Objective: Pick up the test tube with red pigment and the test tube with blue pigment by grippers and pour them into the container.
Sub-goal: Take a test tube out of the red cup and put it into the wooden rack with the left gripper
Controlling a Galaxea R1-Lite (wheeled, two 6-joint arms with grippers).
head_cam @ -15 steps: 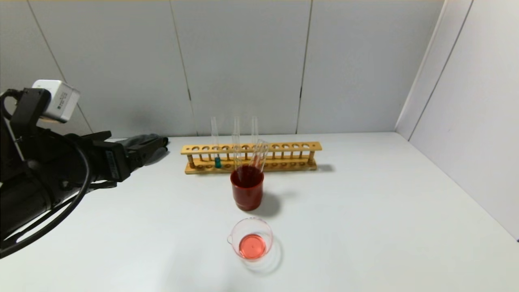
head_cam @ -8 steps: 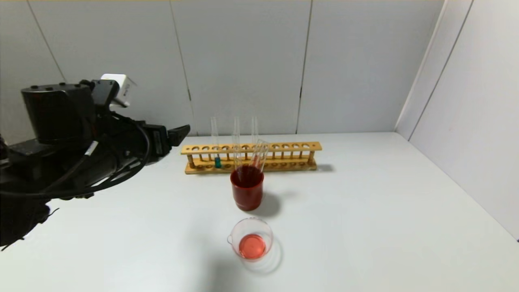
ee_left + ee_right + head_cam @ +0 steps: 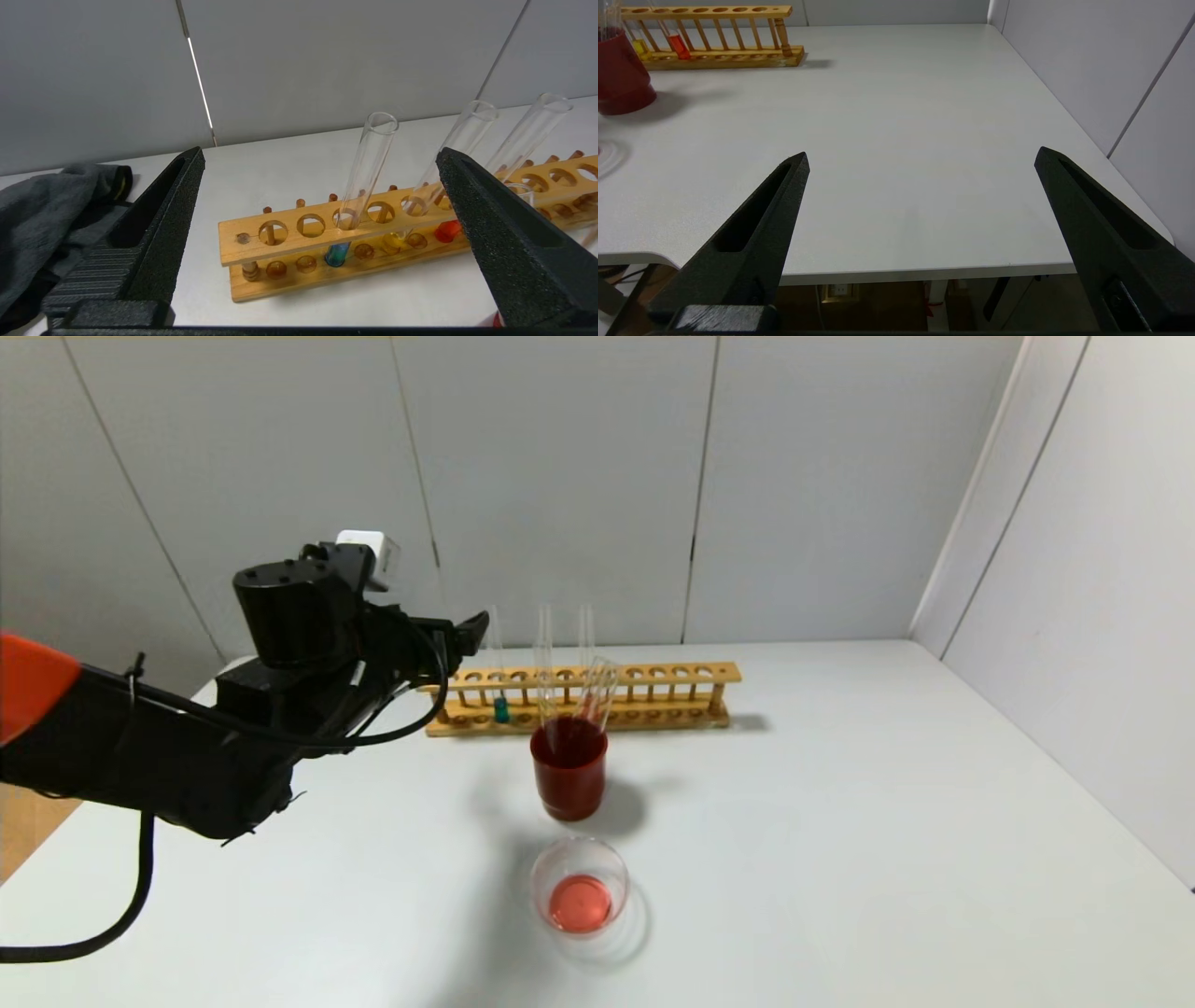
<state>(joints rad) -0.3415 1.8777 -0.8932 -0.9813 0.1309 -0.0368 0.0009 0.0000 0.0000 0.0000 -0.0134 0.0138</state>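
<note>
The left claw is held wide apart just short of the wooden rack, framing the test tube with blue pigment, which stands upright there, apparently so that it can be closed upon. The container, already holding red liquid, is set near the front of the table, within pouring reach; the right claw is parked wide over the table's near right edge.

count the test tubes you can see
4. Three stand in the wooden rack: teal-liquid tube, yellow-liquid tube, red-liquid tube. A fourth tube leans in the dark-red cup.
</note>
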